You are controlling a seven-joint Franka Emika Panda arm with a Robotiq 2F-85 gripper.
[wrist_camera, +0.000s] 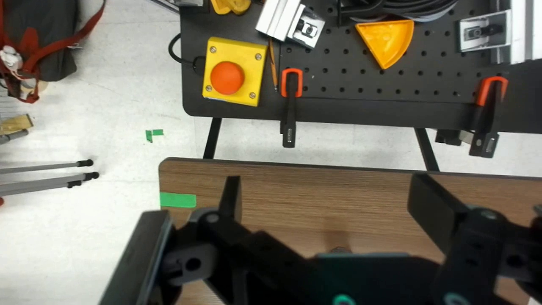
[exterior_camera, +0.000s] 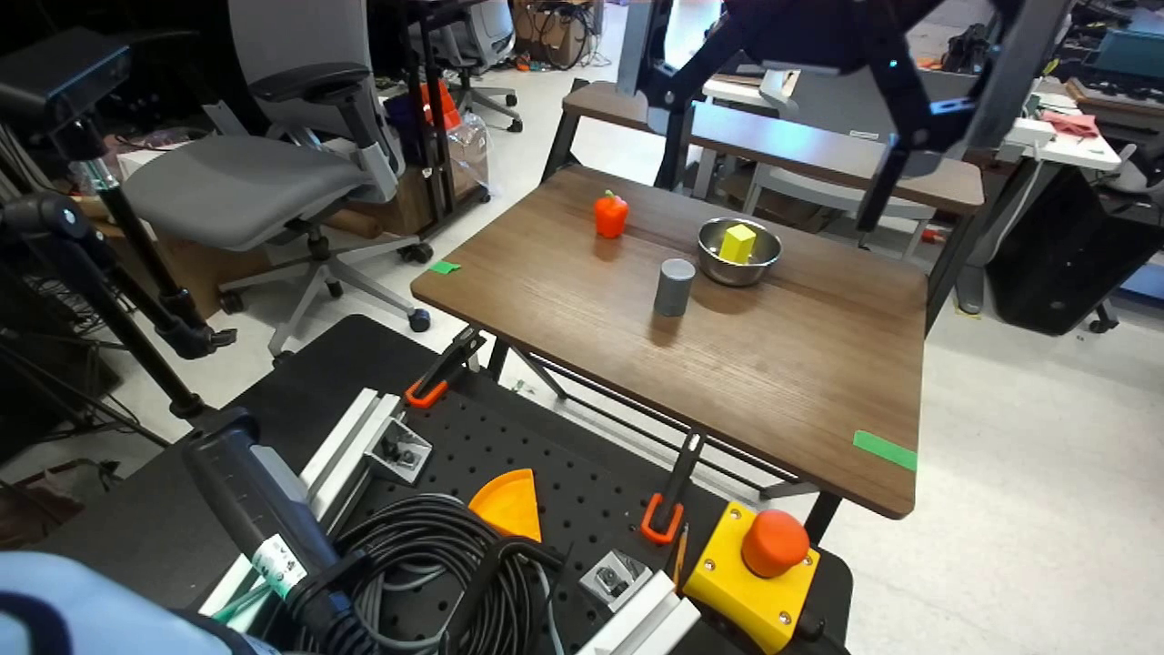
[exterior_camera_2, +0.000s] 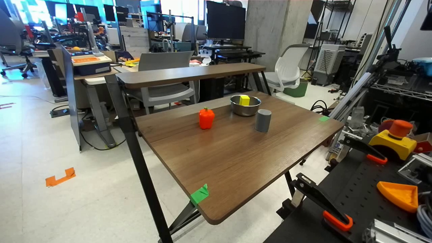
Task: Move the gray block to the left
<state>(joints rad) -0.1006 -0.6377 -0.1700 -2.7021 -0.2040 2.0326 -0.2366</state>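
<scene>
The gray block (exterior_camera: pixel 673 289) is a dark-gray, round-sided upright piece on the brown table. It also stands there in an exterior view (exterior_camera_2: pixel 263 120), beside the metal bowl and apart from it. In the wrist view only a sliver of the gray block (wrist_camera: pixel 340 250) shows past the gripper's body; the rest is hidden. My gripper (exterior_camera: pixel 771 196) is open and empty, high above the table and close to the camera in an exterior view. In the wrist view the fingers of my gripper (wrist_camera: pixel 325 186) are wide apart with only table top between them.
A metal bowl (exterior_camera: pixel 727 273) holds a yellow block (exterior_camera: pixel 737 244). An orange-red toy pepper (exterior_camera_2: pixel 206 118) stands on the brown table (exterior_camera_2: pixel 243 158). A raised shelf (exterior_camera_2: pixel 202 71) runs along one table edge. Black clamps and an emergency stop (wrist_camera: pixel 228 78) sit on the black bench.
</scene>
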